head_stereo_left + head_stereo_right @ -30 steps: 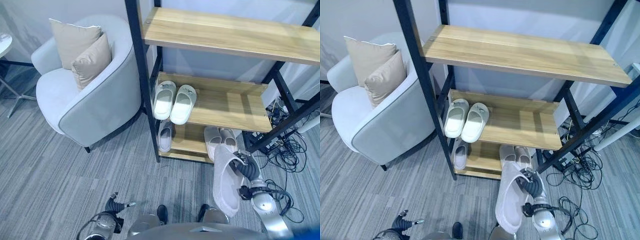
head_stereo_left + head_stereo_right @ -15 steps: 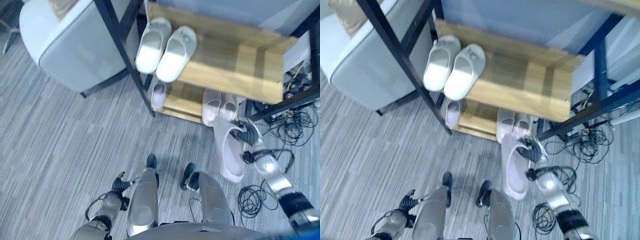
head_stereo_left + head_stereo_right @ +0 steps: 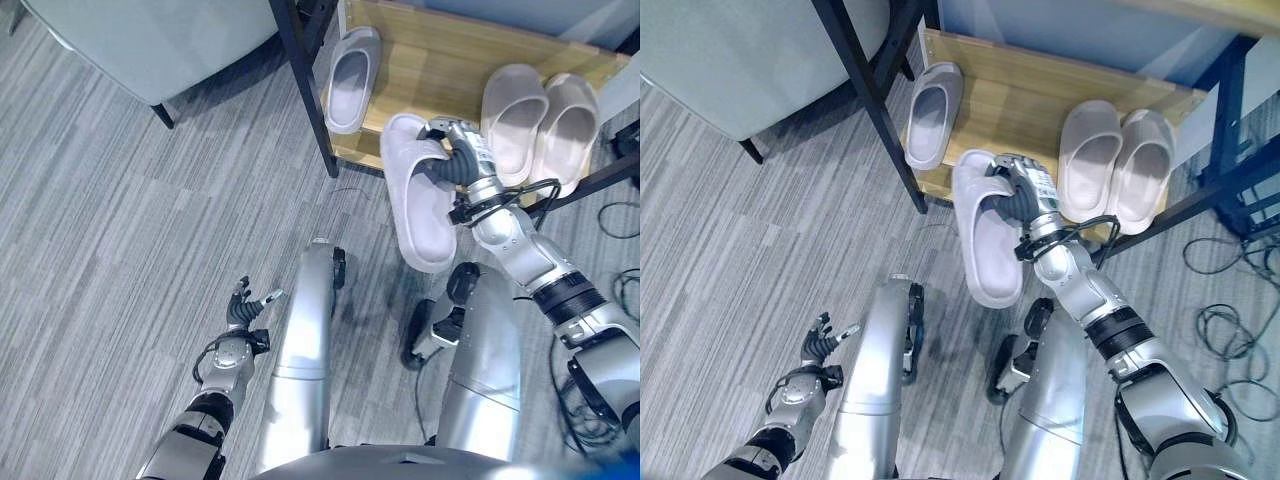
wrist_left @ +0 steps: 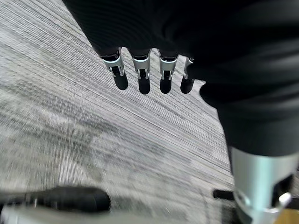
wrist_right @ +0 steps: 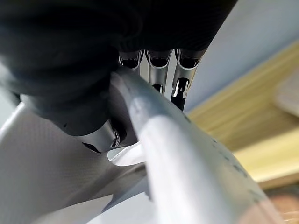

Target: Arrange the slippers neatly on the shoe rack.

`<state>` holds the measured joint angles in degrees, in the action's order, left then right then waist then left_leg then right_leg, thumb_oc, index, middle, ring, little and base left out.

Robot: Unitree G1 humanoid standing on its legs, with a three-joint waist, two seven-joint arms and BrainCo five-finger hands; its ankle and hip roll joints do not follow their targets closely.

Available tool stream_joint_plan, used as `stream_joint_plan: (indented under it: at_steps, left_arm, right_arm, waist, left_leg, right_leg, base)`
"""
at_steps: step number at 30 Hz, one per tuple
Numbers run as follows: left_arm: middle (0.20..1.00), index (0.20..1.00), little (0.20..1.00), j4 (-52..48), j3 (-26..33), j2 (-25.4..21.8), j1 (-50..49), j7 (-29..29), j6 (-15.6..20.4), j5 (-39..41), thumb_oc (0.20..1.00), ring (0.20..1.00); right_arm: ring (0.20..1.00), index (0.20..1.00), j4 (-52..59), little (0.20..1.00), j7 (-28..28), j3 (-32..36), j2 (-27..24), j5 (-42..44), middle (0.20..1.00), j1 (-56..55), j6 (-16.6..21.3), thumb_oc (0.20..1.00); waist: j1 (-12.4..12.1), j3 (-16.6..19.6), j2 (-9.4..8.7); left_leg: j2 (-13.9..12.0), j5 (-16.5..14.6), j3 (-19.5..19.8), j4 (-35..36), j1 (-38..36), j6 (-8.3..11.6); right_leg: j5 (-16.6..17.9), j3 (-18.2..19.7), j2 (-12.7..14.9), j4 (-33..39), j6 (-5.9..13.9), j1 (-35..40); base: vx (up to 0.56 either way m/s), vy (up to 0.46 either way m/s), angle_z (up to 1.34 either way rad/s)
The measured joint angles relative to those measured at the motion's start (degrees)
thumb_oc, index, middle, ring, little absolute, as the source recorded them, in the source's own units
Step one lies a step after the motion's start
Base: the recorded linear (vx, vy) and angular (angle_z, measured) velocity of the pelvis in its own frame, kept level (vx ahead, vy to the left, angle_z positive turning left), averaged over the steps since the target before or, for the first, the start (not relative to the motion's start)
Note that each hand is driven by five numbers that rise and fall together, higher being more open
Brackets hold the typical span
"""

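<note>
The right hand [image 3: 455,160] sits in the upper middle of the left eye view with its fingers curled over the strap of a pale held slipper [image 3: 420,195], pinching it between fingers and thumb. The right wrist view shows the same clamp from close in: dark-tipped fingers hooked over the slipper's edge. The slipper hangs toe-end toward the shelf, its front over the front lip of the bottom shelf [image 3: 440,60] of the shoe rack, its heel over the grey carpet [image 3: 120,220].

On that shelf, at the upper right of the frame, a pair of beige slippers [image 3: 540,115] lies side by side, touching, toes pointing inward. Left of the gap, near the black rack post [image 3: 305,90], a single slipper [image 3: 350,80] rests alone. The held slipper is between the two, nearer to the single one.

The left hand [image 3: 245,305] hangs low at the lower left of the frame above the carpet, fingers loosely spread and empty.

As for progress, one pair looks settled, one slipper waits for its mate, and the mate is probably the one in hand. What seems left is to slide it onto the wood beside the single slipper, line it up parallel, and let go.
</note>
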<state>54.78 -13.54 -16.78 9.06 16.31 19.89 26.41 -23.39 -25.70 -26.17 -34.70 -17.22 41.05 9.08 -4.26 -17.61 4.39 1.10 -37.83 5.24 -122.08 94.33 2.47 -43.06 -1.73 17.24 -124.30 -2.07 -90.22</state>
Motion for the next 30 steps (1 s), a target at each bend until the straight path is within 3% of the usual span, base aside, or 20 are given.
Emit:
stream_joint_plan:
  at_steps: [1,3,5,7,10,12,16,19,26,30]
  left_arm:
    - [1.0,1.0,1.0,0.12,0.34,0.07,-0.57,0.86,0.01,0.35,1.0,1.0]
    - [1.0,1.0,1.0,-0.06,-0.42,0.58,-1.34,1.9,0.01,1.6,1.0,1.0]
    - [1.0,1.0,1.0,-0.48,-2.47,0.41,-3.03,2.43,0.26,1.58,1.0,1.0]
    - [1.0,1.0,1.0,-2.32,-2.2,0.3,-4.78,2.89,0.83,1.58,1.0,1.0]
    - [1.0,1.0,1.0,-1.99,-2.04,0.47,-4.27,4.22,1.3,1.69,1.0,1.0]
    - [1.0,1.0,1.0,-1.97,-2.29,0.42,-2.96,4.57,1.36,1.7,1.0,1.0]
    - [1.0,1.0,1.0,-5.37,-2.61,-1.09,-2.21,4.05,2.23,1.74,1.0,1.0]
    - [1.0,1.0,1.0,-10.04,-4.84,-4.51,-3.53,3.54,2.26,2.25,1.0,1.0]
    - [1.0,1.0,1.0,-14.36,-6.87,-7.62,-4.93,2.33,3.03,2.27,1.0,1.0]
    - [1.0,1.0,1.0,-15.58,-7.28,-9.07,-6.27,1.96,3.23,2.14,1.0,1.0]
  right_arm:
    - [0.2,0.2,-0.74,0.2,-2.12,1.04,0.0,0.01,0.2,0.42,-0.26,0.2]
    - [0.2,0.2,-3.12,0.2,-4.99,1.5,-0.02,0.03,0.2,2.58,-0.92,0.2]
    - [0.2,0.2,-3.85,0.2,-6.5,1.56,-0.46,0.08,0.2,3.7,-1.34,0.2]
    - [0.2,0.2,-5.57,0.2,-9.05,1.48,-2.95,0.42,0.2,10.04,-0.96,0.2]
    - [0.2,0.2,-10.3,0.2,-11.15,1.37,-5.37,2.29,0.2,19.6,-0.94,0.2]
    - [0.2,0.2,-19.19,0.2,-11.66,-2.2,-5.33,3.65,0.2,24.77,-0.72,0.2]
    - [0.2,0.2,-33.45,0.2,-10.3,-7.08,-6.98,7.74,0.2,29.86,-0.86,0.2]
    - [0.2,0.2,-40.22,0.2,-8.91,-9.36,-6.42,10.34,0.2,32.91,-1.19,0.2]
    - [0.2,0.2,-42.01,0.2,-6.99,-12.92,-6.6,12.11,0.2,36.05,-1.12,0.2]
    - [0.2,0.2,-44.12,0.2,-6.84,-15.03,-7.12,12.07,0.2,39.51,-1.0,0.2]
  waist:
    - [-0.21,0.16,0.51]
    - [-0.41,-0.13,0.34]
    - [-0.56,-0.71,0.26]
    - [-0.24,-4.05,0.59]
    - [-0.22,-10.27,-0.63]
    - [-0.46,-10.76,-1.33]
    - [-3.28,-12.38,-1.92]
    - [-5.11,-13.13,-2.25]
    - [-9.27,-13.34,-2.51]
    - [-10.15,-13.35,-2.53]
  left_leg:
    - [-0.04,-1.07,-0.04,-4.64,3.29,-0.86]
    - [-0.07,-0.94,-0.84,-7.37,7.57,-1.1]
    - [-0.01,-0.98,-2.16,-8.57,6.01,-1.25]
    - [-0.04,-2.17,-2.34,-10.72,4.2,-1.74]
    - [0.66,-3.11,-2.87,-12.76,1.87,-1.15]
    - [0.99,-3.17,-2.94,-11.33,-0.06,-1.05]
    - [1.37,-3.57,-3.02,-10.05,-1.85,-1.42]
    - [1.13,-3.85,-3.03,-9.37,-2.35,-1.62]
    - [0.84,-4.88,-1.98,-8.28,-3.45,-2.05]
    - [1.21,-5.05,-1.58,-7.63,-3.54,-2.33]
  right_leg:
    - [-1.41,1.62,-0.3,-4.5,0.24,-3.39]
    - [-0.68,3.55,-1.17,-7.62,1.87,-8.66]
    - [-1.16,5.48,-1.26,-9.49,1.61,-7.83]
    - [-2.85,6.22,-1.23,-12.02,1.45,-6.08]
    - [-4.64,8.22,-1.62,-15.1,1.65,-4.31]
    - [-4.76,7.83,-1.2,-13.82,1.4,-2.35]
    - [-5.01,7.29,-0.6,-11.98,1.52,0.17]
    - [-5.12,6.95,-0.25,-10.88,1.58,0.85]
    - [-5.08,4.91,-0.33,-8.5,1.5,2.87]
    - [-5.25,4.24,-0.03,-7.41,2.15,3.91]
  base:
    - [0.08,0.033,0.0]
    - [0.05,0.035,-0.04]
    - [0.01,0.0,0.07]
    - [-0.02,-0.01,0.08]
    - [-0.03,0.005,0.12]
    - [-0.06,0.031,0.06]
    - [-0.02,0.049,0.04]
    - [-0.03,0.049,-0.03]
    - [0.01,0.042,-0.05]
    - [0.02,0.013,0.03]
